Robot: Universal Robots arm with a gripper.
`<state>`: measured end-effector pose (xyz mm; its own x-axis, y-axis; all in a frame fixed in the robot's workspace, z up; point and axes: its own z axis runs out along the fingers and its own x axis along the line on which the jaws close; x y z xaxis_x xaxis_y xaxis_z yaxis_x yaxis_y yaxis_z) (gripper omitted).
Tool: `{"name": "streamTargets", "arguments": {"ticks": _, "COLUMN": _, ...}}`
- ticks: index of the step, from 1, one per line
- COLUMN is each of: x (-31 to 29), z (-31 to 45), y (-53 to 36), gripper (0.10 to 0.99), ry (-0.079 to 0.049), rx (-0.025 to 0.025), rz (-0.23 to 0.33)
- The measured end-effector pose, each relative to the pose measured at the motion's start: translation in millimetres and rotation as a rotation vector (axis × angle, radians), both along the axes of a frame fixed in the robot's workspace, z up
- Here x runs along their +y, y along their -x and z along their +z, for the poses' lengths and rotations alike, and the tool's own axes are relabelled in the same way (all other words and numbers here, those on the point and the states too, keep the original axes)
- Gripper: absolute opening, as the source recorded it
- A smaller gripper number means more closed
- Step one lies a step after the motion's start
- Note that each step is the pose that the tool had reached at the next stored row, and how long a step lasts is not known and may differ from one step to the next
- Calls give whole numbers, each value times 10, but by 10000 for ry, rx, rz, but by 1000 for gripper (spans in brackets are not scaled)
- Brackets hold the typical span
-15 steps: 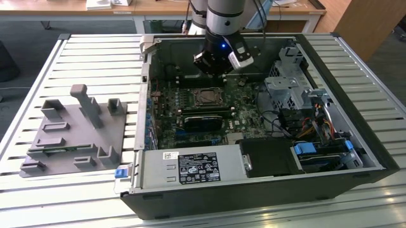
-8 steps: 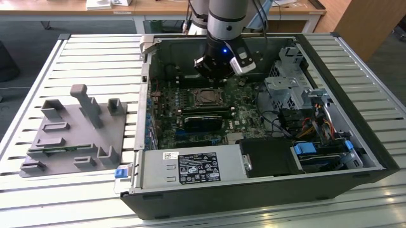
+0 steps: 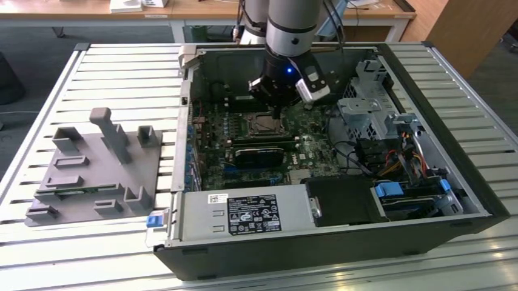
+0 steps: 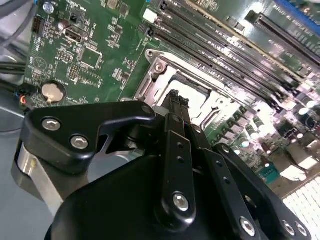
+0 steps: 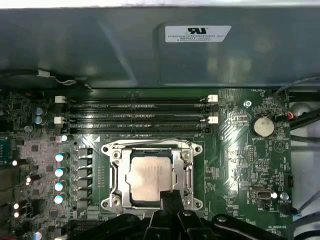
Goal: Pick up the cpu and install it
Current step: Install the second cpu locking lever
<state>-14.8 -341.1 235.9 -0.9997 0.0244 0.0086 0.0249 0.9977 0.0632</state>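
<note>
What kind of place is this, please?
Probably a robotics lab or test workshop: an open computer case lies on a slatted metal table, a grey fixture beside it, and wooden desks behind.

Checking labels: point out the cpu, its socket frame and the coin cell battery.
cpu (image 5: 148, 179): first wrist view, middle of its silvery metal top.
socket frame (image 5: 114, 150): first wrist view, metal corner beside the cpu.
coin cell battery (image 5: 263, 126): first wrist view, middle of its round face.

One open computer case (image 3: 453, 200) is sitting on one slatted table (image 3: 121, 73), with one grey fixture block (image 3: 89, 176) lying beside it. One cpu (image 5: 148, 179) is resting in one socket (image 5: 112, 172), while four memory slots (image 5: 135, 116) are lining the one motherboard (image 5: 240, 165).
</note>
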Motion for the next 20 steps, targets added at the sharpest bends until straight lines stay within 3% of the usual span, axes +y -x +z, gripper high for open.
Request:
{"name": "streamTargets", "arguments": {"ticks": 6, "x": -8, "z": 173, "y": 0, "gripper": 106, "ry": -1, "rx": 0, "rz": 0}}
{"name": "streamTargets", "arguments": {"ticks": 8, "x": -29, "z": 174, "y": 0, "gripper": 106, "ry": 2, "rx": -2, "rz": 1}}
{"name": "streamTargets", "arguments": {"ticks": 13, "x": -161, "z": 170, "y": 0, "gripper": 106, "ry": 22, "rx": 13, "rz": 0}}
{"name": "streamTargets", "arguments": {"ticks": 15, "x": -190, "z": 153, "y": 0, "gripper": 106, "ry": 25, "rx": 50, "rz": 1}}
{"name": "streamTargets", "arguments": {"ticks": 20, "x": -199, "z": 90, "y": 21, "gripper": 106, "ry": 28, "rx": 200, "rz": 1}}
